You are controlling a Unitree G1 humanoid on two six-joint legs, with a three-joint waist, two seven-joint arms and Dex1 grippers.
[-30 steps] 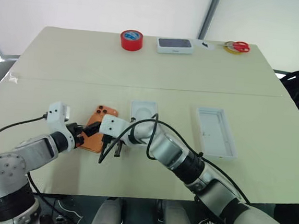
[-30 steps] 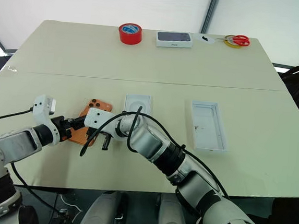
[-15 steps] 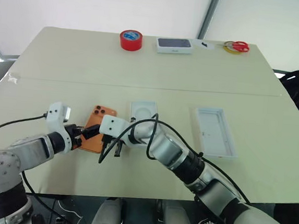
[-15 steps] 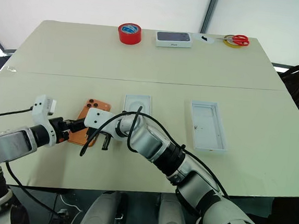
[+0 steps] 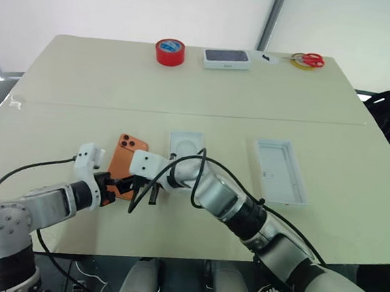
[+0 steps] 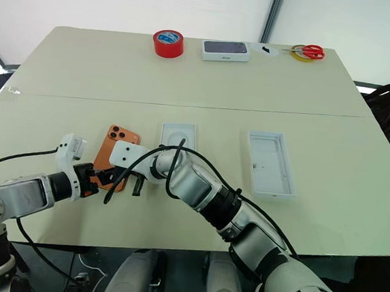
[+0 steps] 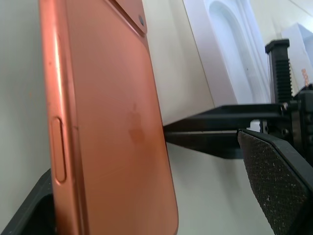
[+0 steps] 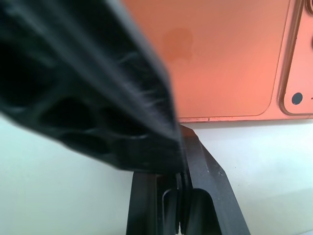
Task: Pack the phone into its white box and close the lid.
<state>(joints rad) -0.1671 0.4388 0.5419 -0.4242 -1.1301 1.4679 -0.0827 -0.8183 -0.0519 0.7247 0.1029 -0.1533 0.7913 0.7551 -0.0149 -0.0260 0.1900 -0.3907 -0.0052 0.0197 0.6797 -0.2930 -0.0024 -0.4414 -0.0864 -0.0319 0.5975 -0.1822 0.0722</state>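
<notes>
An orange phone [image 5: 124, 164] with dark lens rings is seen on the pale beige table [image 5: 186, 90]. At its three o'clock, a white box [image 5: 186, 147] is shown, and further along a lid [image 5: 281, 173], white with a pale grey inside. Towards twelve o'clock, a red tape roll [image 5: 170, 51] with a blue core is noted, and red-handled scissors [image 5: 312, 60].

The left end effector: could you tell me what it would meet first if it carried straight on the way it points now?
Probably the phone: the left end effector is open astride its near end. Beyond that stand the right end effector's closed fingers.
</notes>
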